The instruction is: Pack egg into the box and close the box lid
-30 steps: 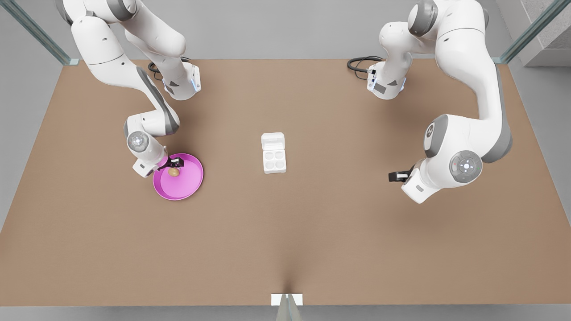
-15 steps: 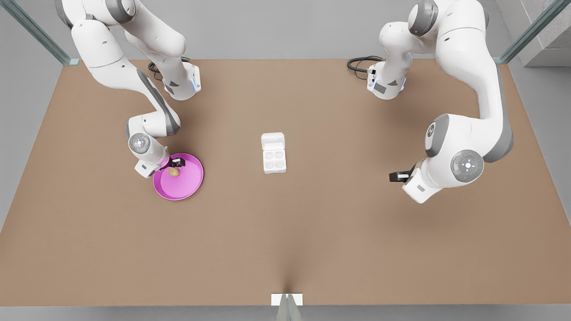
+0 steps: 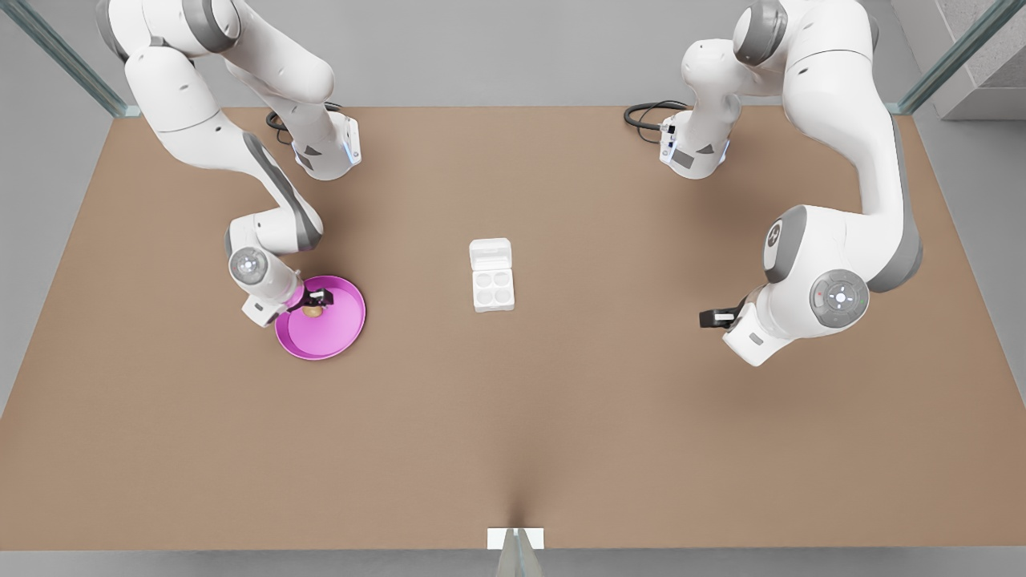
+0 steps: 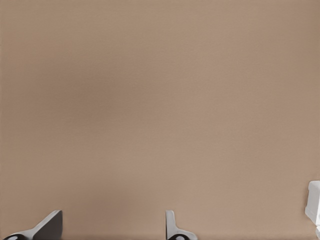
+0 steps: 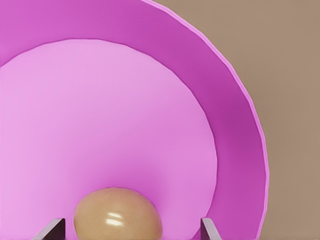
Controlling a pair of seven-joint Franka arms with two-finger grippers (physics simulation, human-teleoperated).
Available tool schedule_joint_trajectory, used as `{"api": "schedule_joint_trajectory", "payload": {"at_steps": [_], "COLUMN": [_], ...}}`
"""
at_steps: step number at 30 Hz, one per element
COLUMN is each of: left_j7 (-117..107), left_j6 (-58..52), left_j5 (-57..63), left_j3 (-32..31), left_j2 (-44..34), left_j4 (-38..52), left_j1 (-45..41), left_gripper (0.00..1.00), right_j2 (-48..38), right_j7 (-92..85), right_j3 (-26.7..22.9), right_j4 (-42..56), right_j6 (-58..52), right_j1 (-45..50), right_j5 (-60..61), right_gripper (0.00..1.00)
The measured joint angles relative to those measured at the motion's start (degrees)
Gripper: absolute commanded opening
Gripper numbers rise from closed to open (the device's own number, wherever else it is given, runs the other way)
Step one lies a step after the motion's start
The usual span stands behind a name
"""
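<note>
You see the right tool [image 3: 313,303] open astride the glossy oval egg [image 5: 118,214] near the pink plate's [image 3: 341,324] middle. The left tool [image 3: 705,317], open, waits right over bare matte worktop [image 3: 513,433].

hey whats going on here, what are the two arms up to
The right gripper hangs over the round pink plate with its fingers open on either side of the small tan-brown egg, which lies on the plate, not yet lifted. The small white four-cup egg carton sits mid-table with its hinged white lid open and all cups empty. The left gripper waits, open, over bare table at the front view's right.
</note>
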Motion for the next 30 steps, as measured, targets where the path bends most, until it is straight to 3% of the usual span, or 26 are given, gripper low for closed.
{"api": "schedule_joint_trajectory", "payload": {"at_steps": [5,6,7,8,11,13,24,30], "left_j7": [0.02,0.02,0.03,0.03,0.04,0.04,0.06,0.07], "left_j6": [0.02,0.02,0.02,0.02,0.03,0.03,0.03,0.03], "left_j5": [0.02,0.02,0.03,0.03,0.03,0.03,0.03,0.03], "left_j3": [0.00,0.01,0.01,0.00,0.02,0.02,0.01,0.00], "left_j2": [0.01,0.02,0.02,0.02,0.03,0.03,-0.02,0.02], "left_j4": [0.00,0.00,0.00,0.00,-0.05,-0.08,-0.09,-0.09], "left_j1": [-0.06,-0.07,-0.06,-0.06,-0.06,-0.07,-0.04,-0.06], "left_gripper": [1.00,1.00,1.00,1.00,1.00,1.00,1.00,1.00], "right_j2": [1.19,1.41,1.55,1.61,1.67,1.64,0.18,-0.56], "right_j7": [-0.07,-0.09,-0.12,-0.19,-0.50,-0.80,-2.24,-2.70], "right_j3": [0.01,0.01,0.00,0.01,0.03,0.03,0.04,0.74], "right_j4": [-0.11,-0.07,-0.05,-0.04,-0.03,-0.04,0.17,5.30], "right_j6": [-0.09,-0.10,-0.10,-0.09,-0.06,-0.05,-0.26,-2.34], "right_j1": [-0.02,-0.06,-0.13,-0.20,-0.15,-0.15,-0.40,0.84], "right_j5": [0.17,0.15,0.13,0.16,0.37,0.54,0.99,2.23], "right_gripper": [1.00,0.95,0.79,0.72,0.66,0.50,0.46,0.46]}}
